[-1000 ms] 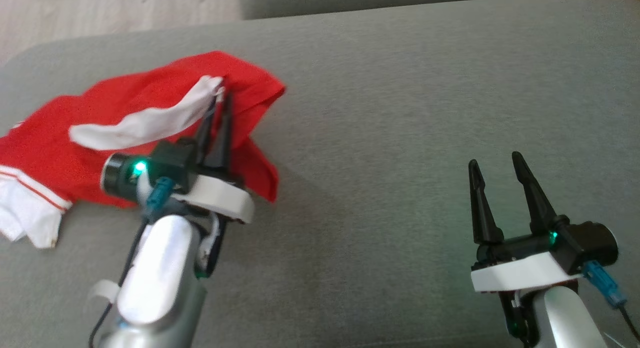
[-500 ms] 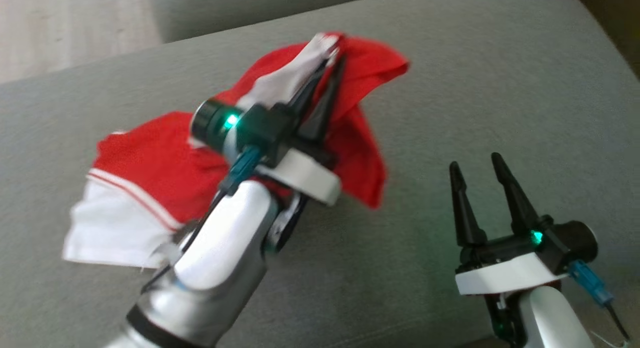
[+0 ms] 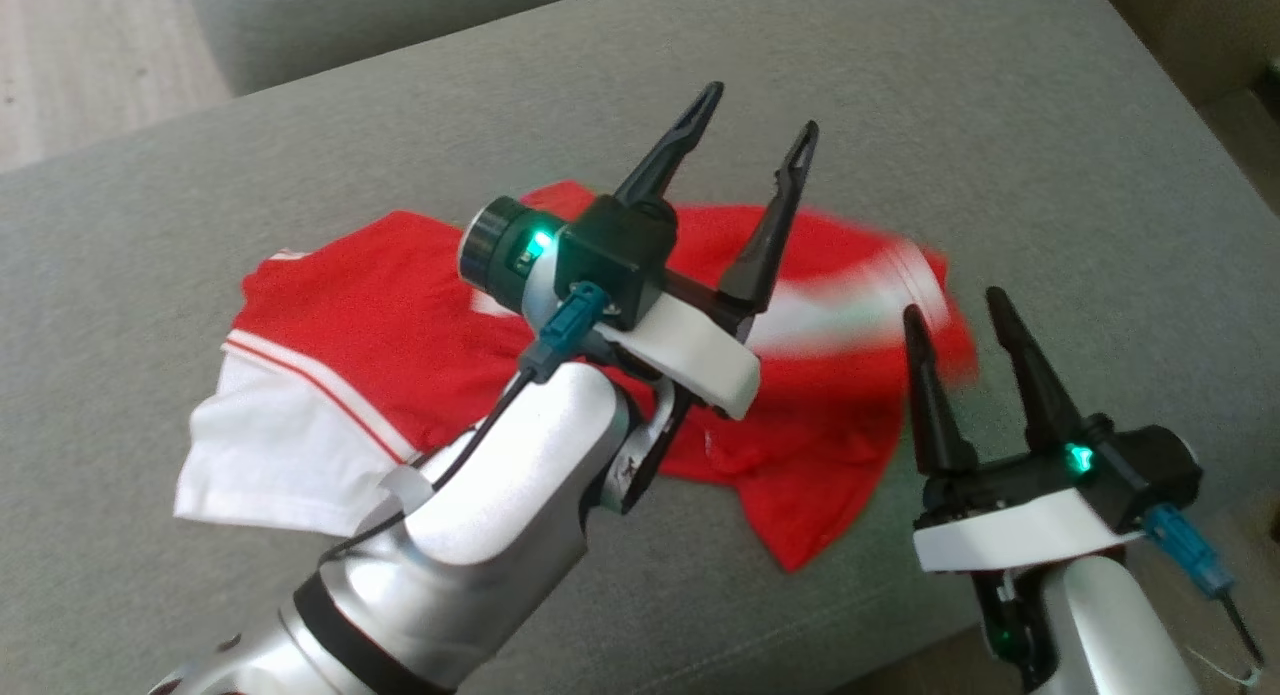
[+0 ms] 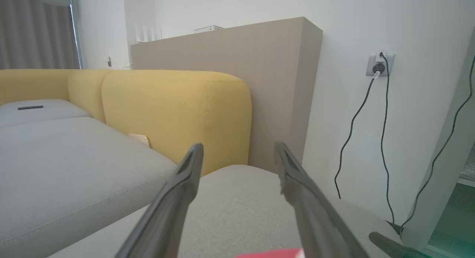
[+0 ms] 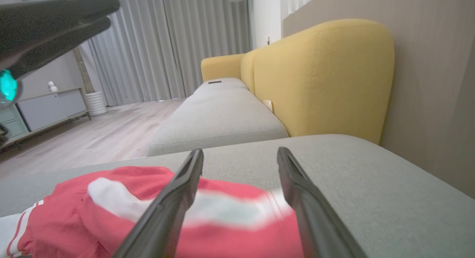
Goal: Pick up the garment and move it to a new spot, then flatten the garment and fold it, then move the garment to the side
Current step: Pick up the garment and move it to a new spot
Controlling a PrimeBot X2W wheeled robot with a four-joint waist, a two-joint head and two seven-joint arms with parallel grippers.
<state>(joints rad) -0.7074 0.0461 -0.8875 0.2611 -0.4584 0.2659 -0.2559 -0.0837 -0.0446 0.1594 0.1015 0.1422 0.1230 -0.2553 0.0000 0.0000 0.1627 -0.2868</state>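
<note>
The garment (image 3: 380, 305) is red with white trim and a white band, and it lies rumpled on the grey cushion (image 3: 1000, 125). Its right end by my right gripper is blurred with motion. My left gripper (image 3: 759, 113) stands open above the garment's middle, fingers pointing up and away, with nothing between them. In the left wrist view the left gripper (image 4: 238, 146) is open over the cushion, and a strip of the red garment (image 4: 271, 254) shows at the bottom edge. My right gripper (image 3: 956, 306) is open at the garment's right end. The right wrist view has the right gripper (image 5: 239, 151) just above the garment (image 5: 74, 213).
The cushion's right edge (image 3: 1180, 125) drops off close to my right arm. Wooden floor (image 3: 80, 65) lies beyond the far left. A yellow sofa back (image 4: 174, 109) and a second grey seat (image 5: 219, 117) stand ahead, with a wall socket (image 4: 378, 65) and hanging cables.
My left gripper has opened and let go of the garment, which has dropped and spread rightward on the cushion. The head camera has shifted. My right gripper stays open.
</note>
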